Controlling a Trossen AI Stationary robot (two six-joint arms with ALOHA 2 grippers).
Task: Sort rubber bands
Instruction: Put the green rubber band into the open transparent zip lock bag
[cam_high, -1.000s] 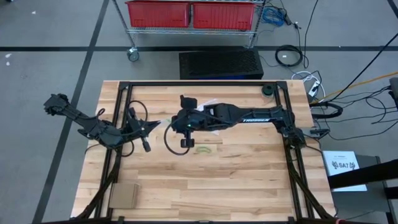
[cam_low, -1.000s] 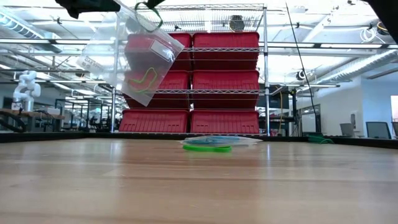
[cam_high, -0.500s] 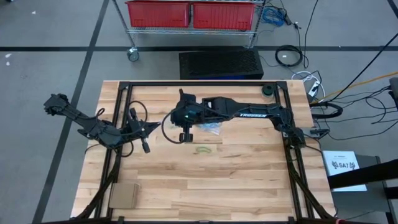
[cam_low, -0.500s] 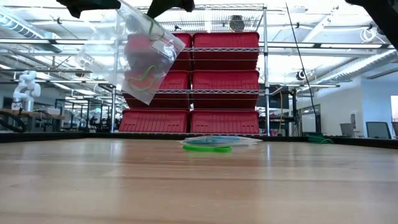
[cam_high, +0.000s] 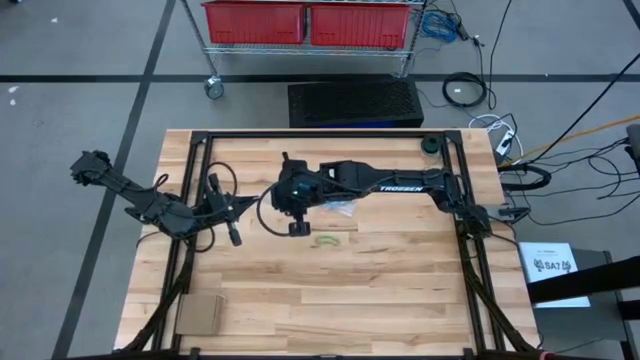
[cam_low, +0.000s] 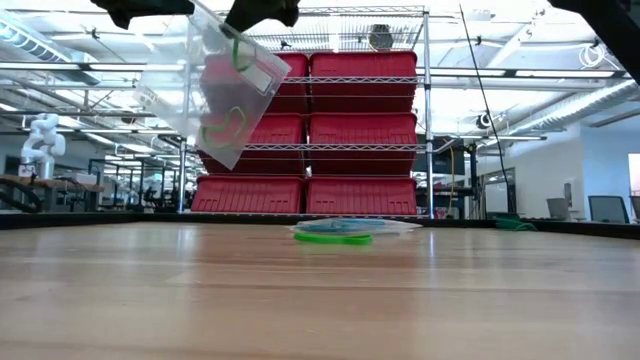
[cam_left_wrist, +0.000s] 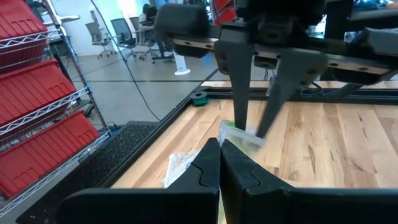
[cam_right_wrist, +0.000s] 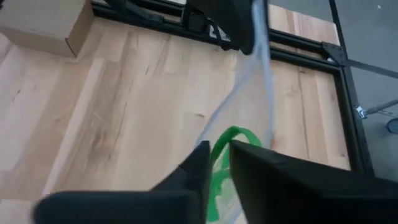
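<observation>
A clear plastic bag (cam_low: 215, 95) hangs above the table's left middle, with green rubber bands (cam_low: 225, 125) inside it. My left gripper (cam_low: 140, 8) is shut on its top. My right gripper (cam_right_wrist: 221, 155) sits at the bag's mouth, nearly shut on a green rubber band (cam_right_wrist: 233, 134); that band (cam_low: 238, 52) also shows just inside the mouth in the low view. More green rubber bands (cam_low: 333, 238) lie flat on the table (cam_high: 400, 290), beside a flat clear bag (cam_low: 350, 227) with blue bands in it. In the high view the two grippers meet near the right gripper (cam_high: 272, 197). My left gripper holds the bag by its top edge (cam_right_wrist: 255, 37), level, from the table's left; its own fingers hide how many layers it has. The bag hangs slack and tilted below, clear of the table. My right gripper pinches the green band's strand (cam_right_wrist: 217, 177) between its two fingertips, slanting down from the table's right. The band's loop (cam_right_wrist: 235, 132) curls just past the tips, in the bag's mouth, lifted clear.
A cardboard box (cam_high: 200, 313) sits near the front left corner. Black frame rails (cam_high: 330, 135) run along the table's far side and both sides. Another clear bag (cam_left_wrist: 177, 165) lies on the table. A rack of red bins (cam_high: 310, 22) stands beyond the far edge.
My right gripper has gone slightly down, tipping as it went. The green band has come from above the bag into its mouth. The hanging bag has swung, its lower end shifting left in the low view.
</observation>
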